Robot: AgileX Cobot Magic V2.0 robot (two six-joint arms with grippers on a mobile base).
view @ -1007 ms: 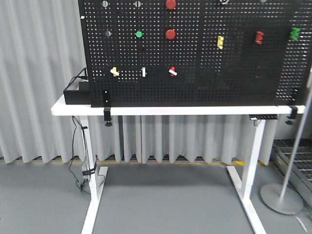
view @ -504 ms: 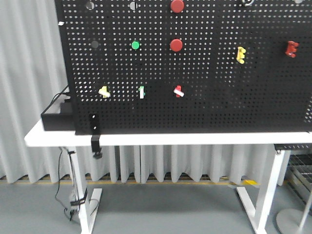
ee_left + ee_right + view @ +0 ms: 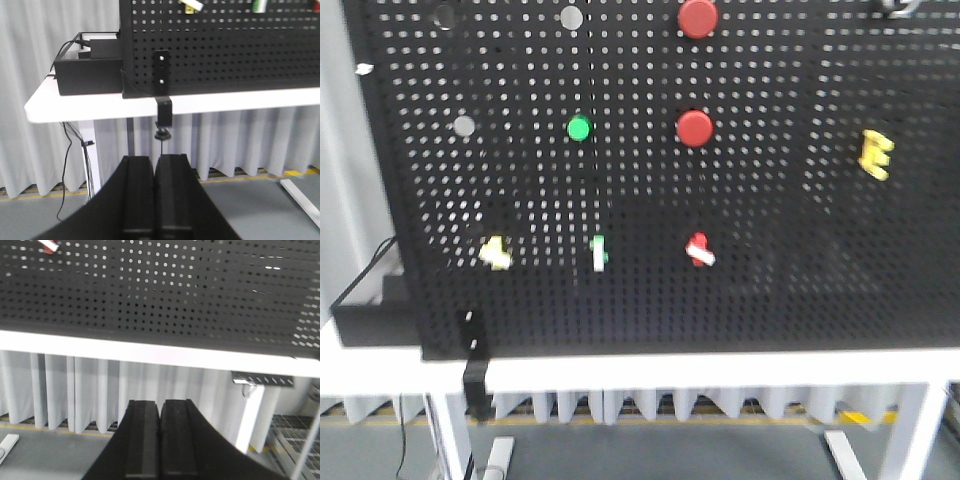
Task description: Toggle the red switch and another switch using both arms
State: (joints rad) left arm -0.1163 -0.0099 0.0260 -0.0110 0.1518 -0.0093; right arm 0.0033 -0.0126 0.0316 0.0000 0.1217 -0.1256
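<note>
- While the left pincer [image 3: 154,165] hangs below the table's edge with its two black fingers pressed flat together, the pale yellow-white switch [image 3: 192,5] sits well above it and slightly to its right. The switch is high on the black pegboard [image 3: 225,50], at the very top of the wrist view.
- Directly above that pincer, a black clamp bracket [image 3: 162,90] grips the white table [image 3: 75,105]. Up and to the pincer's left, a black box [image 3: 87,75] rests on the tabletop against the board.
- The right pincer [image 3: 160,407] is likewise closed finger against finger and points up toward the table's front edge. The red switch [image 3: 49,245] shows only as a red-and-white sliver far above and to its left, well apart from it.
- A white curtain [image 3: 60,390] hangs beyond both pincers, under the tabletop.
- From the front camera, the red switch [image 3: 699,249] sits on the board's lowest row of controls, its white tip toward the lower right.
- The pale yellow-white switch [image 3: 496,252] is on the same row, to the left, and a thin white toggle with a green base [image 3: 599,253] stands between the two.
- Two round red push buttons [image 3: 696,128] are stacked above the red switch. A green button [image 3: 579,128] is above the white toggle, and a yellow fitting [image 3: 875,155] is off to the right.
</note>
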